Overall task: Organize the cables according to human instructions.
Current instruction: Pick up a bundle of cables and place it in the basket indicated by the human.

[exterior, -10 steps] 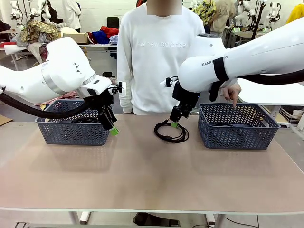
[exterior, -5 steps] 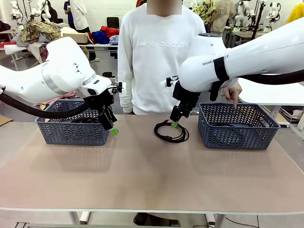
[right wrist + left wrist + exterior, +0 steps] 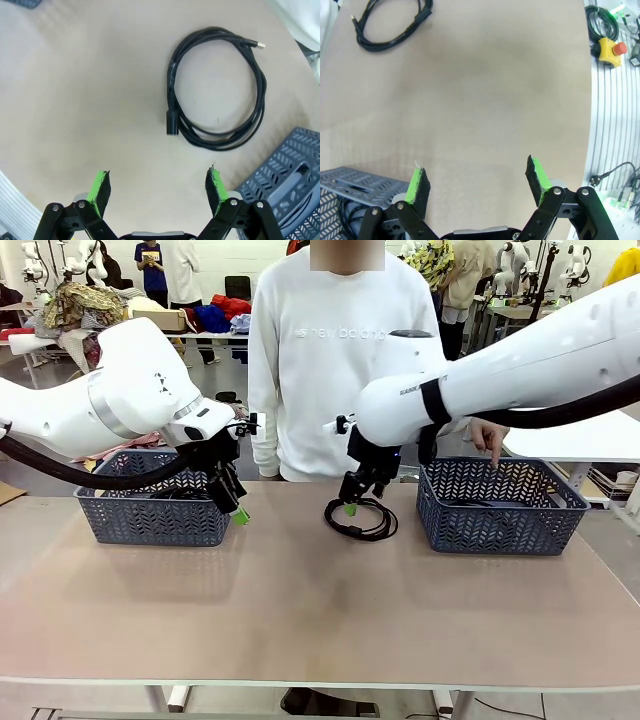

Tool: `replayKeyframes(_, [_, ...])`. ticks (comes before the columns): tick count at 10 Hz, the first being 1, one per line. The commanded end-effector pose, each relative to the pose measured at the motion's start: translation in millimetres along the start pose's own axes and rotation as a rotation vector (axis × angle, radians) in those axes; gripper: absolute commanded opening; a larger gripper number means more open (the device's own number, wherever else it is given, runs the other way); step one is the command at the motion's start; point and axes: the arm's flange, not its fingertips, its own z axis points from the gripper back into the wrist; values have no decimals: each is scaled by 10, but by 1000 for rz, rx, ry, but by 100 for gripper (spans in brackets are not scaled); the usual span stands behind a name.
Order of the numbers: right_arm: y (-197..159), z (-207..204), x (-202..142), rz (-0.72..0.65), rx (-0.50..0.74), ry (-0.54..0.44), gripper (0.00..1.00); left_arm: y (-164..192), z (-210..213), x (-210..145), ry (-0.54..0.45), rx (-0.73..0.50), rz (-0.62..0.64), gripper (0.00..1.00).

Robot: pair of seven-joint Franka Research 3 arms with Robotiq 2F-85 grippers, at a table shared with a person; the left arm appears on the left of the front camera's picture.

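Coil of thin black cable point(image 3: 360, 518) lies flat on your tan counter point(image 3: 300, 610), between the left dark plastic lattice basket point(image 3: 152, 510) and the right dark plastic lattice basket point(image 3: 500, 505). Your right gripper point(image 3: 350, 505) hangs over its left edge, fingers apart; its wrist view shows the whole coil point(image 3: 217, 110) with both plug ends. Your left gripper point(image 3: 238, 512), fingers apart too, sits at the left basket's corner. A person's hand point(image 3: 488, 435) points down over the right basket.

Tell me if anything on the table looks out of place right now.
One coiled cable lies loose on the table between the two baskets, under the open right gripper. Nothing looks spilled or damaged.
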Motion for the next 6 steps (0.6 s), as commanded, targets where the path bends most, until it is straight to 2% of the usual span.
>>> replayKeyframes(1, [98, -181, 278, -39, -58, 3, 100, 5, 13, -23, -1, 0, -3, 100])
replayKeyframes(6, [231, -652, 574, -49, -46, 30, 100, 5, 13, -23, -1, 0, -3, 100])
